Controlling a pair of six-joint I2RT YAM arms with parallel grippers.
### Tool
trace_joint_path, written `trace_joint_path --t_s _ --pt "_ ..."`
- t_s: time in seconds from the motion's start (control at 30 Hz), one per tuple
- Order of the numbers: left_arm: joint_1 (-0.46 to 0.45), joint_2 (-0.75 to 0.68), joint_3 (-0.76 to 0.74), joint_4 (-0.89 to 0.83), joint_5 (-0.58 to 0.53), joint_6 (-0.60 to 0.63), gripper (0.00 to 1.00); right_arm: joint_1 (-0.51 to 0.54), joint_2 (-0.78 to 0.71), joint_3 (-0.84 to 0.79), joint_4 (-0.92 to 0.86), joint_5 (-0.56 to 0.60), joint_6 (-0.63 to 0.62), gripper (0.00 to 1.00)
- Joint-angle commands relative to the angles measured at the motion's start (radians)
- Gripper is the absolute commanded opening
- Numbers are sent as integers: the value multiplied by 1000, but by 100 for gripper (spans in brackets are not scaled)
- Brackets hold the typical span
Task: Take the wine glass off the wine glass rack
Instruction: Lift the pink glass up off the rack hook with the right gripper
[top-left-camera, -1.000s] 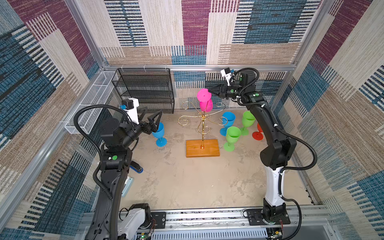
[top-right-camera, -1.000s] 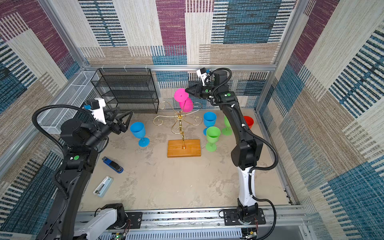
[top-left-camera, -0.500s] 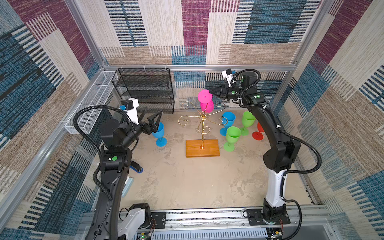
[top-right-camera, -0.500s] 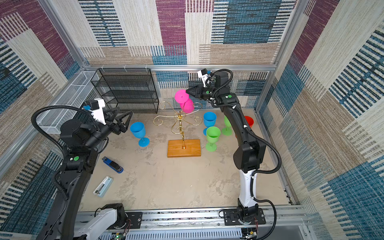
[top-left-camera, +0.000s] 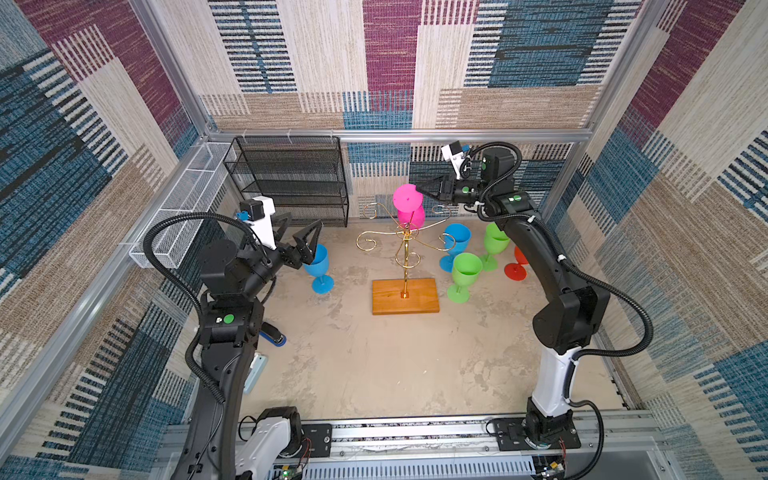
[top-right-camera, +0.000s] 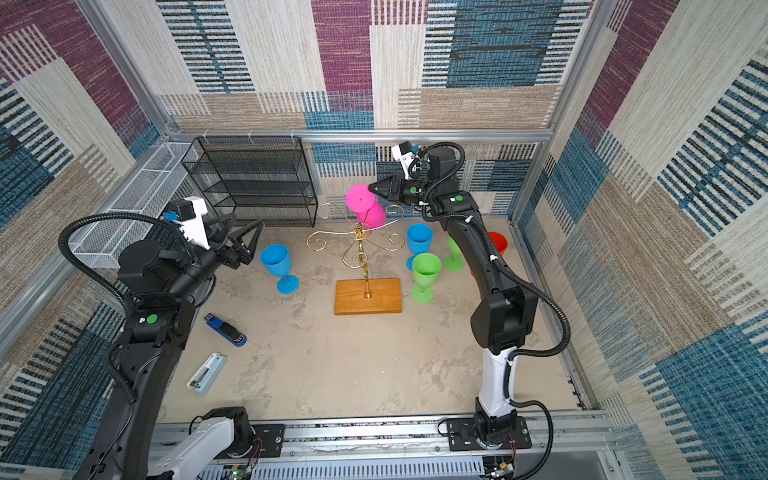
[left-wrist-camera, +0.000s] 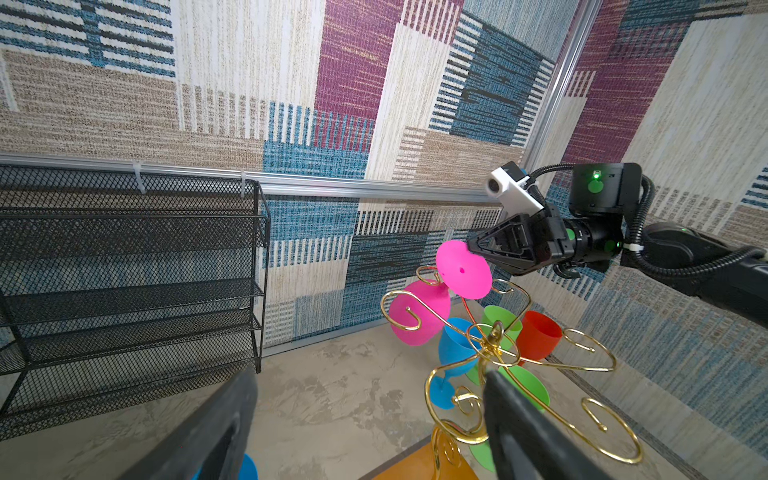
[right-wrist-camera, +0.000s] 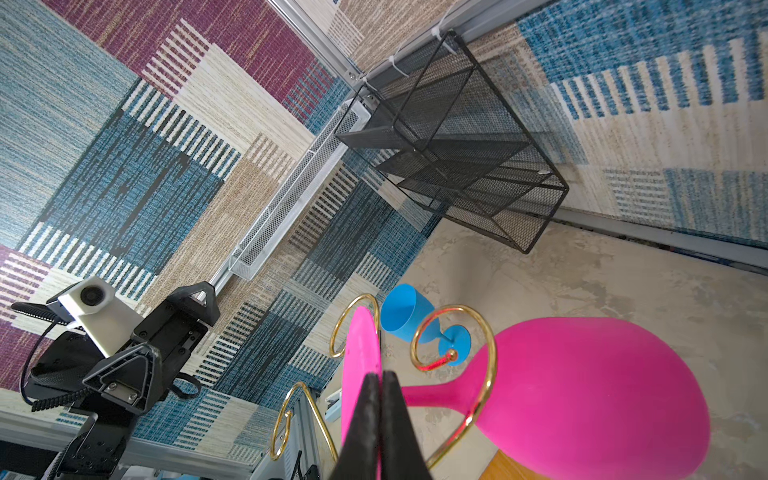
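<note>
On the gold wine glass rack (top-left-camera: 405, 296) hangs an inverted pink wine glass (top-left-camera: 409, 204); right claw (top-left-camera: 419, 190) closed, left claw (top-left-camera: 301, 221) wide.

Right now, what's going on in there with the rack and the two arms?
The right gripper is shut on the foot of the pink wine glass, which hangs upside down with its stem in a curled arm of the gold wine glass rack; it is not yet off. The left gripper is open, empty, near a blue glass standing on the table.

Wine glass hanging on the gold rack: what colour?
Solid hot pink; the wine glass shows best in the right wrist view.
</note>
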Motion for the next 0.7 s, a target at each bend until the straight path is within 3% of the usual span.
trace_joint_path --t_s 0.0,0.33,0.67 --pt "0 -8 -2 41 -15 -11 87 10 -21 -16 57 -13 0 0" --pt "0 -9 -8 62 -18 -40 87 48 -9 -11 89 -15 23 0" --pt "0 0 -12 138 19 -139 87 63 78 150 92 -5 51 0"
